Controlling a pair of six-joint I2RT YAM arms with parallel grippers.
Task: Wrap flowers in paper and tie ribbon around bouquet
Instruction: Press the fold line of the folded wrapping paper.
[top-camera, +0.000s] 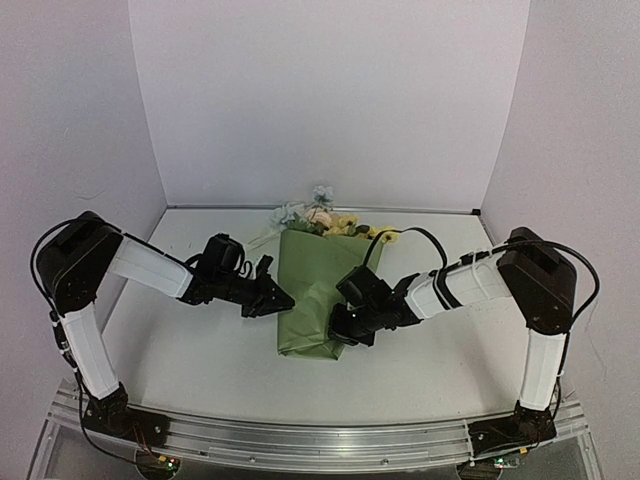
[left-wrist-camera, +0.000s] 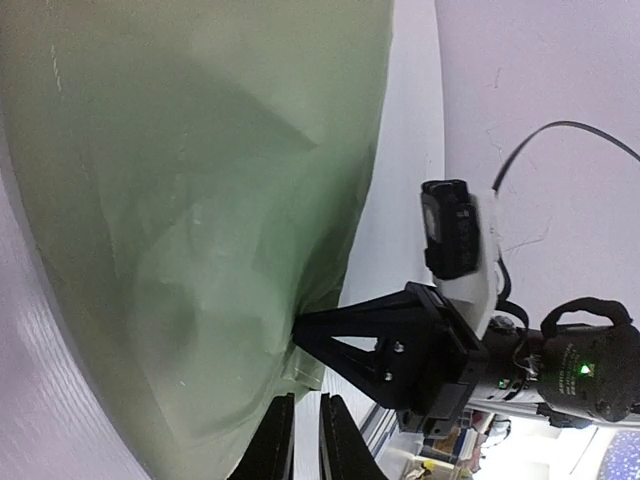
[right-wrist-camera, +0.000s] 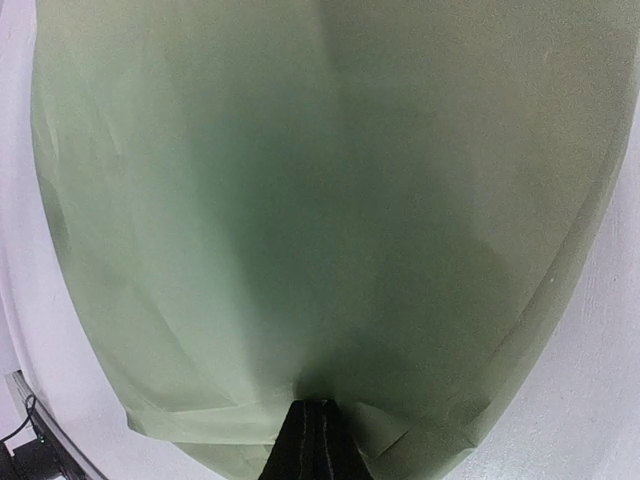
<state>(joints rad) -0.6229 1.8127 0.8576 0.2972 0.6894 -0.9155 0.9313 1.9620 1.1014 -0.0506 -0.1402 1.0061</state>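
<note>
**Left gripper** (top-camera: 281, 298): it sits at the left edge of the paper (top-camera: 305, 285). The jaws stand narrow, with 1 thin slit between them. Whether the paper edge lies in that slit cannot be told.

**Paper:** it lies folded into a flat olive-green packet at the centre of the table (top-camera: 200, 350). The flowers (top-camera: 322, 215) project from its far end, and the stems are hidden inside. No ribbon shows around it.

**Handling (judged):**
- The sheet looks light, thin and springy, so its folds will likely reopen unless held down.
- A hard pull could tear or crease it.
- Grip at an edge or a doubled fold, never over the blooms, which would crush easily.

**Right gripper** (right-wrist-camera: 312, 425): the jaws are fully closed at the packet's near right corner. Creases converge on the tips, so a pinch of the paper appears held.
</note>
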